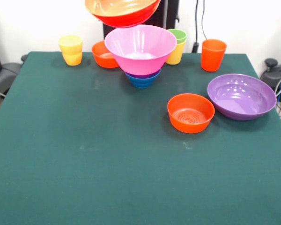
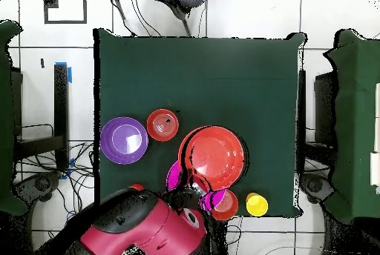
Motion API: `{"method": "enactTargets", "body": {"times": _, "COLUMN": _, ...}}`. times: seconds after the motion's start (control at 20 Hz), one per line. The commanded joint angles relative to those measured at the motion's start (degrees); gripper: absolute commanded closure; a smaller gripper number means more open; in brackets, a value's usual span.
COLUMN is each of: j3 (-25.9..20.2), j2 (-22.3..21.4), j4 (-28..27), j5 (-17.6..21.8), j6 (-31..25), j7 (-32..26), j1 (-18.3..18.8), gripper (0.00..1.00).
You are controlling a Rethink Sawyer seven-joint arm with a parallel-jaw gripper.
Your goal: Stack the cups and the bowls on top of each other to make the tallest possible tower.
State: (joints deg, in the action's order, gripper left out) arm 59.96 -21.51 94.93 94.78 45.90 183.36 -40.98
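Note:
My gripper [image 2: 196, 187] is shut on the rim of the wide orange bowl [image 1: 122, 11] and holds it in the air just above the big pink bowl [image 1: 140, 47]. It also shows in the overhead view [image 2: 214, 156], covering most of the pink bowl [image 2: 177, 175]. The pink bowl sits on the small blue bowl [image 1: 141, 80], forming a low tower near the table's robot side. A small orange bowl [image 1: 104, 55] stands just behind it. Another small orange bowl [image 1: 190, 112] and the wide purple bowl [image 1: 241, 96] stand apart. The gripper is hidden in the front view.
Yellow cups [image 1: 71, 50] stand stacked at the far left in the front view. A green cup [image 1: 178, 35] sits in a yellow cup [image 1: 174, 54] right of the tower, and the tall orange cup [image 1: 213, 55] stands further right. The arm [image 2: 141, 222] reaches in over the table edge.

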Motion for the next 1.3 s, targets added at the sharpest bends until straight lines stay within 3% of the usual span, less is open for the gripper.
{"method": "enactTargets", "body": {"times": 0.05, "j3": -8.4, "j2": 4.3, "j4": 4.4, "j5": 1.8, "j6": -0.1, "j7": 3.0, "j1": -1.4, "gripper": 1.00}}
{"method": "enactTargets", "body": {"times": 0.75, "j3": -10.9, "j2": 3.2, "j4": 6.9, "j5": -0.4, "j6": -0.4, "j7": 1.6, "j1": -1.7, "gripper": 1.00}}
{"method": "enactTargets", "body": {"times": 1.3, "j3": -14.0, "j2": 2.0, "j4": 8.1, "j5": -1.9, "j6": -1.1, "j7": -0.5, "j1": 0.1, "gripper": 1.00}}
